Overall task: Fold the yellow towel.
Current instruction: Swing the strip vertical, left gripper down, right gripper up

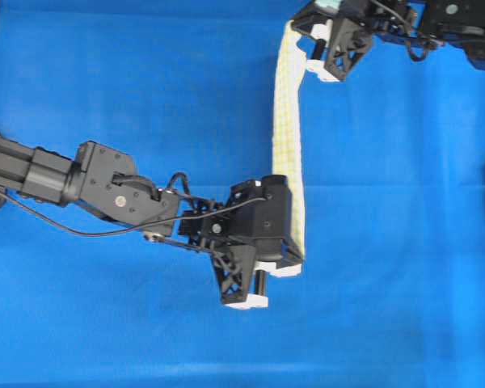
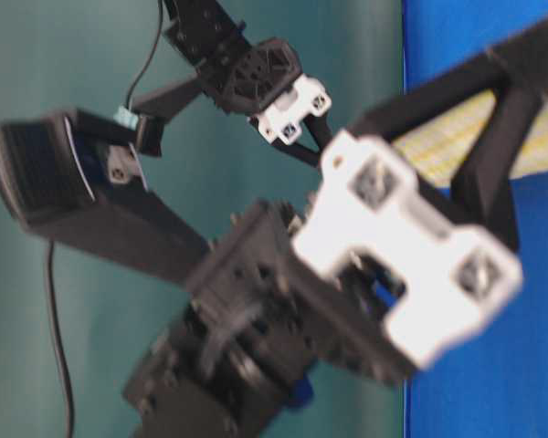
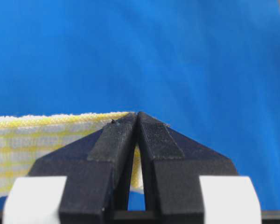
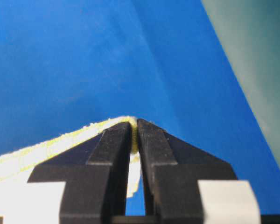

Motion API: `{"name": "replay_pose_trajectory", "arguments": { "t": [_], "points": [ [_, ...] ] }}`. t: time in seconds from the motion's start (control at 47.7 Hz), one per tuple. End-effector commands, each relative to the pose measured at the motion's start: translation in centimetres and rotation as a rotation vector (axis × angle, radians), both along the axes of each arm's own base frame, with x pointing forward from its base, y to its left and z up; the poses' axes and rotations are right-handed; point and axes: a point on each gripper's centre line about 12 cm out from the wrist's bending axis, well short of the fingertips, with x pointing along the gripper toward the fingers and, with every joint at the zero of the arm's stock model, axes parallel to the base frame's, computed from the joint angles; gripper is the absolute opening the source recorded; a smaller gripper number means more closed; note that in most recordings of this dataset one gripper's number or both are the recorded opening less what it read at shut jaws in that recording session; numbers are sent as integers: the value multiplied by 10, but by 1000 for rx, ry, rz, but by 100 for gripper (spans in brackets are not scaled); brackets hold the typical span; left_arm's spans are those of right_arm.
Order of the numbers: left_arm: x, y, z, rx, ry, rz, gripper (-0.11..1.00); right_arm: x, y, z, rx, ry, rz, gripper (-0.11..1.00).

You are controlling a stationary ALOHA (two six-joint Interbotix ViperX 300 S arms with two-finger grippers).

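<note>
Overhead exterior view, going left to right: left black gripper (image 1: 295,257) reaching in from the left edge and clamping, jaws pressed tight together, on the near end of the thin white-and-yellow checked towel (image 1: 289,137), which is held up over the plain blue sheet (image 1: 129,73) as a narrow strip stretched between both arms. Running with its long axis from bottom to top of this view, leaning slightly rightward toward the upper end, where the right black gripper (image 1: 311,50) is pinching the far corner, jaws likewise closed on cloth. Left wrist view confirming the pinch: fingertips (image 3: 116,135) squeezing the yellow hemmed edge, cloth trailing off to the left of the jaws. Right wrist view showing the same, fingertips (image 4: 114,140) nipping a corner with cloth falling away to the left. Judging from this, each end being equally in hand, neither arm being nearer; any coming fold probably turning on keeping the strip's axis straight between the two grips while lowering or swinging it over the sheet. Table-level view too blurred to add much.
</note>
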Motion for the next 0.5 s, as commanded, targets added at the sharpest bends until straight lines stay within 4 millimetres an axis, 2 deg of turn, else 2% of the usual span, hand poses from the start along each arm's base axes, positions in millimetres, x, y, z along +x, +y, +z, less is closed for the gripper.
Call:
{"name": "replay_pose_trajectory", "arguments": {
  "t": [0.0, 0.251, 0.482],
  "points": [
    [-7, -9, 22, -17, -50, -19, 1, 11, -10, 18, -32, -54, -4, 5],
    [-25, -8, 14, -22, -40, -20, 2, 33, -9, 15, -29, -55, 20, 5],
    [-33, -6, 11, -22, -34, -18, 8, 35, -8, 12, -25, -49, 22, 5]
  ]
}}
